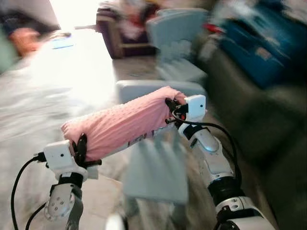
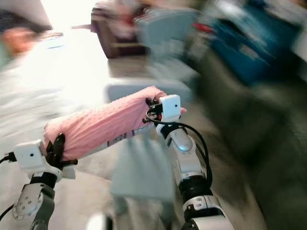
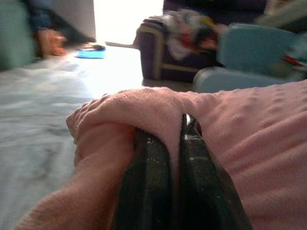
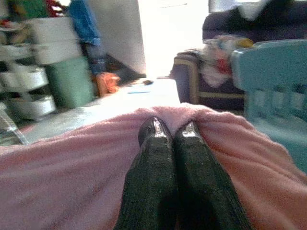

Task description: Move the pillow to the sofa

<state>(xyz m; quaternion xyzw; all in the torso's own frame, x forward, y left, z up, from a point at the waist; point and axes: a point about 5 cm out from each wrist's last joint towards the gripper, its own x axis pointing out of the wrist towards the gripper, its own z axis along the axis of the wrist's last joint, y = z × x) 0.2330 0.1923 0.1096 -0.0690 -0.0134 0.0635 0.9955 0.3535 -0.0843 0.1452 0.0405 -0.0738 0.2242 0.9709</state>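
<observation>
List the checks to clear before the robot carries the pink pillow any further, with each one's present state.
1. Left gripper grip: ok, fingers pinched shut on a fold at one end of the pink pillow.
2. Right gripper grip: ok, fingers pressed together into the pillow's other end.
3. Pillow off the floor: ok, held lifted between both arms, tilted up toward the right gripper.
4. Path ahead: not ok, a light blue chair stands right under and in front of the pillow.
5. Sofa landing spot: cannot tell, the head views are blurred.
6. Camera steadiness: not ok, heavy motion blur.
</observation>
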